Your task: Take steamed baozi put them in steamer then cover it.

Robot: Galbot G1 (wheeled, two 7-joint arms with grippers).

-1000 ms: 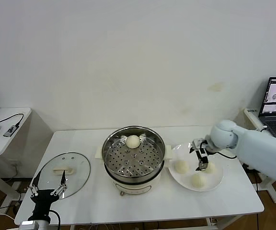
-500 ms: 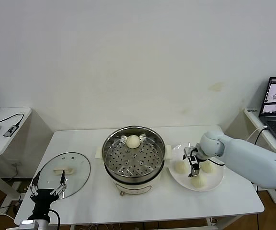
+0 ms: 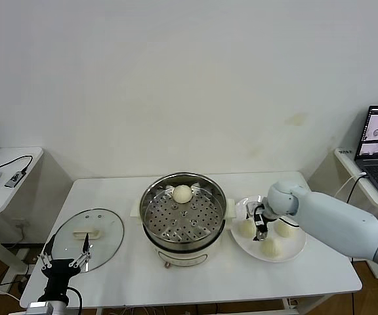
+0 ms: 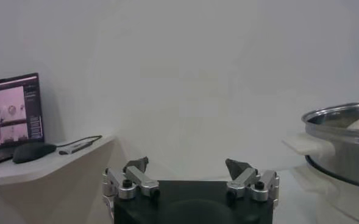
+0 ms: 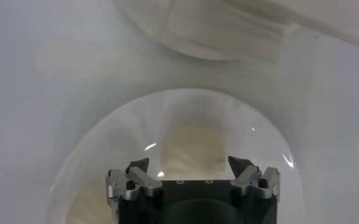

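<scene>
Baozi loading is about one quarter complete, judged from the count: one bun (image 3: 182, 193) sits on the far side of the tray, three remain on the plate, and the lid is not yet fitted.

1. Right claw (image 3: 260, 227). It hangs over the plate (image 3: 298, 251), just beside the bun nearest the steamer (image 3: 246, 228). In the right wrist view the claw (image 5: 189, 165) shows its two dark tips spread wide with nothing between them; a pale rounded bun (image 5: 194, 143) lies directly beyond the gap.
2. Plate. Flat, round, glossy white, near the right edge of the counter (image 3: 195, 275). The other two buns (image 3: 285, 228) and (image 3: 272, 247) rest on it. All are smooth, matte, off-white domes that look soft and likely deform under a firm pinch.
3. Steamer (image 3: 184, 216). Round polished steel pot with a perforated tray, on a white base with side handles, at the counter's centre.
4. Lid (image 3: 89, 231). Clear glass disc with a metal rim and a cream bar handle, flat near the left front corner.
5. Left claw (image 3: 64, 264). Parked at the front edge beside the lid, tips apart, gripping nothing.

Remaining: transfer three buns, then fit the lid.
</scene>
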